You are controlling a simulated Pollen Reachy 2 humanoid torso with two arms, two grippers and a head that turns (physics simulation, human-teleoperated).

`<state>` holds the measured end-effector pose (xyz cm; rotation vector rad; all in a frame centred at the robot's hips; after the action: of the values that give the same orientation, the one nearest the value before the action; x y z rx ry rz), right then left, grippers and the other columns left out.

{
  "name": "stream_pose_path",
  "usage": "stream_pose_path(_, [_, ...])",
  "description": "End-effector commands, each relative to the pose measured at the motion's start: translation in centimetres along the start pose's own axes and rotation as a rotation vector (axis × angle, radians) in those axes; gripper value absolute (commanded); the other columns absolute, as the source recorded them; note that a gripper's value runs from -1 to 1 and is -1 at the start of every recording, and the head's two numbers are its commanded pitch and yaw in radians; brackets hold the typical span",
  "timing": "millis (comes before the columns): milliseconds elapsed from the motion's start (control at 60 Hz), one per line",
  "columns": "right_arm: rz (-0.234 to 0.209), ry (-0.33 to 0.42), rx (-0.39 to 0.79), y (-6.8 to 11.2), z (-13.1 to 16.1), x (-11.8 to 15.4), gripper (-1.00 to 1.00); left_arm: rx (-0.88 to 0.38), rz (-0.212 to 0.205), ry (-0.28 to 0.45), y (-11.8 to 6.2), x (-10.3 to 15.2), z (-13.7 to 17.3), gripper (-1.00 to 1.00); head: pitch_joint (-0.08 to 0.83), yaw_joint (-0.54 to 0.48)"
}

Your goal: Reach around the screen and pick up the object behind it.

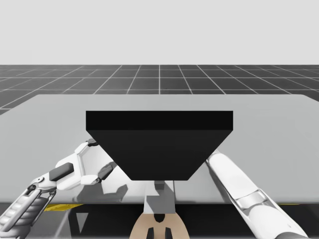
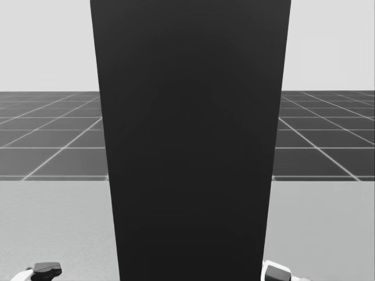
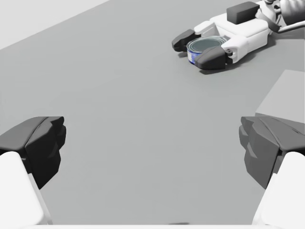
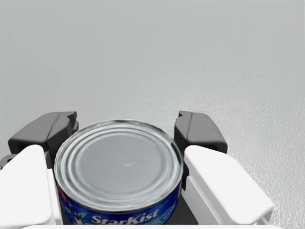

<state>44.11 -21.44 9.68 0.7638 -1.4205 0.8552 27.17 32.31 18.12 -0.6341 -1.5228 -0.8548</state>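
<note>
I am seeing the low round metal can with the blue label (image 4: 119, 174) shining, its ribbed silver lid catching a soft gloss and the printed band looking slick. The tall black flat screen (image 2: 187, 146) is showing smooth and dead matt, while the pale grey table top (image 4: 200, 57) is reading matt with a fine grain. My right gripper (image 4: 125, 128) is showing smooth white plastic shells and duller, rubbery dark grey pads (image 4: 198, 131).
</note>
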Motion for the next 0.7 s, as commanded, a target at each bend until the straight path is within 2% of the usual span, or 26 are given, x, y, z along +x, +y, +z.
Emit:
stream_pose_path(17, [0.048, 0.090, -0.098, 0.2, 3.2, -1.8, 1.00, 0.003, -0.008, 0.002, 0.0, 0.1, 0.0, -1.00, 0.154, 0.01])
stream_pose_path(133, [0.069, 0.078, -0.116, 0.0, 5.3, -1.0, 1.00, 0.009, -0.015, 0.005, 0.0, 0.2, 0.0, -1.00, 0.152, 0.01])
stream_pose_path(267, [0.071, 0.045, -0.146, -0.4, 8.1, -0.2, 1.00, 0.013, -0.020, 0.009, 0.0, 0.2, 0.0, -1.00, 0.151, 0.01])
stream_pose_path(467, [0.078, 0.018, -0.242, -1.6, 13.0, 0.5, 1.00, 0.014, -0.026, 0.008, 0.1, 0.4, -0.2, -1.00, 0.146, 0.00])
stream_pose_path(700, [0.103, -0.031, -0.326, -3.2, 17.0, 1.8, 1.00, 0.012, -0.030, 0.011, 0.1, 0.5, -0.5, -1.00, 0.142, -0.01])
